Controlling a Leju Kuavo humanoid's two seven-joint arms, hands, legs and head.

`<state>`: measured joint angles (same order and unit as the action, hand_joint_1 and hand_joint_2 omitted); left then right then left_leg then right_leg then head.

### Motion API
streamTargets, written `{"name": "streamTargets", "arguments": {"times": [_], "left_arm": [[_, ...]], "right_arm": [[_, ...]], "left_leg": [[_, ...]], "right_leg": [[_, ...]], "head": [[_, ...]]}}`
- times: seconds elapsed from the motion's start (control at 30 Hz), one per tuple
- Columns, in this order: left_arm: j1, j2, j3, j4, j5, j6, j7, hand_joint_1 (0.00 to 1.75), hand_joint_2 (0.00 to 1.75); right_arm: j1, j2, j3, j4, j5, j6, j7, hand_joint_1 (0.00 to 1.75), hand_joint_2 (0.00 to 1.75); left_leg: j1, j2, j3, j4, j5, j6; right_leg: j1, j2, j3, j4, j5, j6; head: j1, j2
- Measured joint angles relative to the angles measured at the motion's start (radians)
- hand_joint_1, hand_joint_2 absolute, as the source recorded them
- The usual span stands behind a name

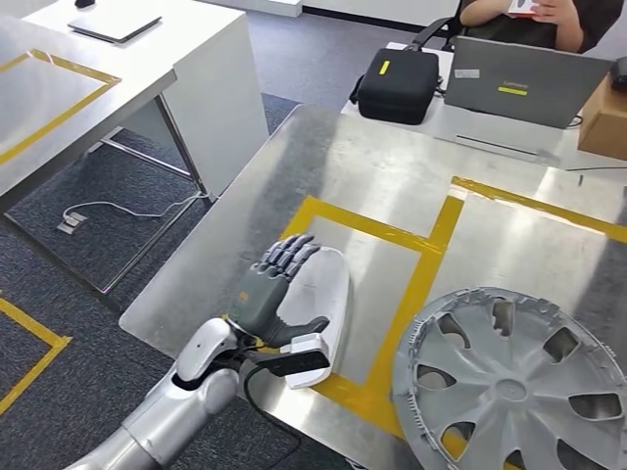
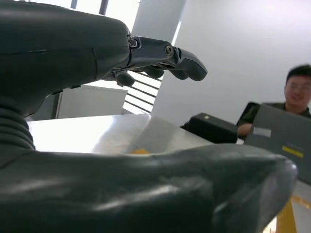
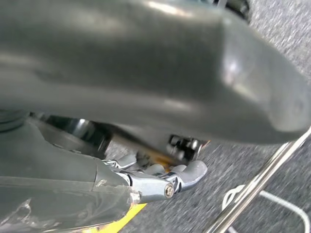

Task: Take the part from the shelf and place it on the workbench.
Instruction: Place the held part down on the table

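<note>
At the lower centre of the head view, the left hand [image 1: 275, 289] rests on a white part [image 1: 325, 304] lying on the steel workbench [image 1: 244, 245], fingers laid over it and thumb above it; whether it grips or merely touches, I cannot tell. The part's long axis runs up the frame, its near end across the yellow tape. A wheel cover [image 1: 510, 382] lies well apart at lower right. The bench edge is just beside the wrist, with bare steel beyond. The right hand [image 3: 161, 182] hangs over carpet, fingers slightly curled, holding nothing.
</note>
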<state>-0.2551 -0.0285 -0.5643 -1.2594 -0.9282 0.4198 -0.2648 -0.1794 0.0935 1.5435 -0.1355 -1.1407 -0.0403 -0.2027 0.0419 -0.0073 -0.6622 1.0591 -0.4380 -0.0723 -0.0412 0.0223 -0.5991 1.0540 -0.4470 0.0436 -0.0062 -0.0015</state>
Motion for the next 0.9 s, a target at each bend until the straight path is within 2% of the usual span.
{"name": "streamTargets", "arguments": {"times": [0.07,0.1,0.13,0.17,0.2,0.23,0.27,0.3,0.33,0.4,0.43,0.47,0.5,0.57,0.6,0.63,0.67,0.7,0.73,0.77,0.8,0.83,0.87,0.9], "left_arm": [[0.082,0.032,0.068,-0.064,0.057,0.041,-0.045,0.00,0.00],[0.124,0.047,0.107,-0.093,0.083,0.054,-0.069,0.00,0.00],[0.161,0.060,0.142,-0.116,0.101,0.062,-0.088,0.00,0.00],[0.190,0.071,0.174,-0.136,0.111,0.064,-0.101,0.00,0.00],[0.210,0.078,0.198,-0.152,0.118,0.067,-0.109,0.00,0.00],[0.226,0.082,0.219,-0.169,0.127,0.070,-0.112,0.00,0.00],[0.241,0.085,0.240,-0.186,0.144,0.077,-0.115,0.00,0.00],[0.258,0.084,0.263,-0.201,0.170,0.087,-0.121,0.00,0.00],[0.278,0.084,0.289,-0.214,0.205,0.098,-0.134,0.00,0.00],[0.324,0.081,0.361,-0.225,0.280,0.111,-0.176,0.00,0.00],[0.345,0.078,0.404,-0.226,0.311,0.110,-0.202,0.00,0.00],[0.362,0.073,0.452,-0.224,0.334,0.105,-0.226,0.00,0.00],[0.373,0.063,0.501,-0.221,0.348,0.095,-0.247,0.00,0.00],[0.382,0.040,0.593,-0.206,0.370,0.069,-0.279,0.00,0.00],[0.383,0.029,0.638,-0.190,0.380,0.054,-0.291,0.00,0.00],[0.382,0.020,0.685,-0.161,0.388,0.042,-0.302,0.00,0.00],[0.378,0.012,0.736,-0.124,0.395,0.034,-0.313,0.00,0.00],[0.371,0.003,0.792,-0.073,0.400,0.029,-0.327,0.00,0.00],[0.363,-0.004,0.849,-0.015,0.403,0.028,-0.346,0.00,0.00],[0.354,-0.010,0.902,0.040,0.404,0.029,-0.367,0.00,0.00],[0.345,-0.014,0.948,0.095,0.405,0.029,-0.388,0.00,0.00],[0.334,-0.016,0.989,0.144,0.404,0.029,-0.406,0.00,0.00],[0.324,-0.018,1.024,0.190,0.401,0.031,-0.415,0.00,0.00],[0.314,-0.018,1.057,0.237,0.394,0.033,-0.418,0.00,0.00]], "right_arm": [[0.006,-0.002,0.000,0.000,-0.002,-0.008,-0.006,0.00,0.00],[0.009,-0.003,0.000,0.001,-0.004,-0.011,-0.008,0.00,0.00],[0.012,-0.004,0.000,0.001,-0.005,-0.013,-0.010,0.00,0.00],[0.016,-0.005,0.000,0.001,-0.006,-0.014,-0.010,0.00,0.00],[0.020,-0.006,0.000,0.002,-0.006,-0.016,-0.009,0.00,0.00],[0.023,-0.007,0.000,0.003,-0.007,-0.017,-0.009,0.00,0.00],[0.026,-0.007,0.000,0.004,-0.008,-0.019,-0.009,0.00,0.00],[0.029,-0.008,0.000,0.004,-0.009,-0.021,-0.009,0.00,0.00],[0.030,-0.009,0.000,0.004,-0.011,-0.023,-0.010,0.00,0.00],[0.036,-0.010,0.000,0.005,-0.014,-0.027,-0.013,0.00,0.00],[0.039,-0.011,0.000,0.005,-0.015,-0.029,-0.016,0.00,0.00],[0.042,-0.011,0.000,0.006,-0.017,-0.030,-0.019,0.00,0.00],[0.045,-0.011,0.000,0.006,-0.019,-0.031,-0.022,0.00,0.00],[0.047,-0.011,0.000,0.006,-0.022,-0.032,-0.026,0.00,0.00],[0.048,-0.011,0.000,0.006,-0.024,-0.033,-0.027,0.00,0.00],[0.048,-0.011,0.000,0.006,-0.026,-0.033,-0.027,0.00,0.00],[0.049,-0.011,0.000,0.006,-0.028,-0.034,-0.027,0.00,0.00],[0.051,-0.011,0.000,0.006,-0.029,-0.035,-0.027,0.00,0.00],[0.053,-0.011,0.000,0.006,-0.031,-0.036,-0.027,0.00,0.00],[0.055,-0.011,0.000,0.006,-0.032,-0.036,-0.027,0.00,0.00],[0.056,-0.011,0.000,0.006,-0.032,-0.036,-0.027,0.00,0.00],[0.058,-0.011,0.000,0.006,-0.032,-0.036,-0.026,0.00,0.00],[0.059,-0.010,0.001,0.006,-0.033,-0.036,-0.026,0.00,0.00],[0.060,-0.010,0.001,0.006,-0.034,-0.036,-0.025,0.00,0.00]], "left_leg": [[-0.008,0.001,-0.053,0.144,-0.088,0.008],[-0.013,0.001,-0.069,0.200,-0.114,0.013],[-0.018,0.001,-0.070,0.226,-0.123,0.021],[-0.023,0.002,-0.051,0.213,-0.113,0.031],[-0.029,0.007,-0.014,0.167,-0.093,0.041],[-0.037,0.023,0.037,0.101,-0.076,0.051],[-0.045,0.042,0.087,0.035,-0.066,0.058],[-0.051,0.057,0.123,-0.016,-0.061,0.061],[-0.056,0.067,0.143,-0.047,-0.061,0.062],[-0.059,0.057,0.140,-0.062,-0.051,0.064],[-0.058,0.050,0.134,-0.065,-0.043,0.069],[-0.056,0.043,0.125,-0.067,-0.032,0.075],[-0.053,0.034,0.114,-0.069,-0.020,0.080],[-0.053,0.012,0.085,-0.069,0.004,0.086],[-0.054,0.001,0.070,-0.069,0.016,0.087],[-0.056,-0.010,0.054,-0.068,0.028,0.087],[-0.057,-0.022,0.040,-0.068,0.040,0.086],[-0.057,-0.033,0.026,-0.068,0.052,0.085],[-0.056,-0.044,0.014,-0.067,0.064,0.082],[-0.056,-0.054,0.004,-0.067,0.075,0.079],[-0.055,-0.064,-0.003,-0.067,0.086,0.075],[-0.054,-0.073,-0.008,-0.068,0.096,0.070],[-0.053,-0.084,-0.010,-0.071,0.107,0.064],[-0.052,-0.096,-0.011,-0.076,0.118,0.057]], "right_leg": [[0.011,-0.008,-0.015,-0.001,0.011,-0.017],[0.018,-0.013,-0.023,-0.001,0.016,-0.023],[0.024,-0.019,-0.031,-0.001,0.021,-0.027],[0.031,-0.027,-0.038,-0.001,0.026,-0.030],[0.036,-0.037,-0.045,-0.001,0.031,-0.031],[0.040,-0.049,-0.049,-0.001,0.035,-0.031],[0.045,-0.060,-0.053,-0.001,0.039,-0.030],[0.048,-0.070,-0.055,0.000,0.044,-0.028],[0.050,-0.079,-0.055,-0.001,0.049,-0.026],[0.049,-0.094,-0.054,-0.005,0.061,-0.019],[0.048,-0.089,-0.058,-0.002,0.054,-0.014],[0.048,-0.078,-0.066,0.014,0.031,-0.008],[0.048,-0.062,-0.078,0.051,-0.008,-0.004],[0.049,-0.034,-0.108,0.171,-0.107,0.000],[0.050,-0.029,-0.117,0.229,-0.137,-0.002],[0.052,-0.026,-0.113,0.261,-0.146,-0.006],[0.054,-0.023,-0.093,0.259,-0.134,-0.011],[0.056,-0.016,-0.053,0.220,-0.109,-0.017],[0.058,0.000,-0.001,0.153,-0.088,-0.024],[0.059,0.023,0.056,0.075,-0.083,-0.031],[0.060,0.041,0.095,0.013,-0.084,-0.034],[0.060,0.054,0.118,-0.027,-0.093,-0.037],[0.061,0.054,0.124,-0.045,-0.097,-0.039],[0.062,0.044,0.119,-0.047,-0.089,-0.042]], "head": [[-0.008,0.000],[-0.010,0.000],[-0.012,0.000],[-0.014,0.000],[-0.016,0.000],[-0.018,0.000],[-0.018,0.000],[-0.017,0.000],[-0.018,0.000],[-0.016,0.000],[-0.017,0.000],[-0.015,0.000],[-0.014,0.000],[-0.011,0.000],[-0.010,0.000],[-0.010,0.000],[-0.010,0.000],[-0.010,0.000],[-0.010,0.000],[-0.011,0.000],[-0.012,0.000],[-0.010,0.000],[-0.009,0.000],[-0.007,0.000]]}}
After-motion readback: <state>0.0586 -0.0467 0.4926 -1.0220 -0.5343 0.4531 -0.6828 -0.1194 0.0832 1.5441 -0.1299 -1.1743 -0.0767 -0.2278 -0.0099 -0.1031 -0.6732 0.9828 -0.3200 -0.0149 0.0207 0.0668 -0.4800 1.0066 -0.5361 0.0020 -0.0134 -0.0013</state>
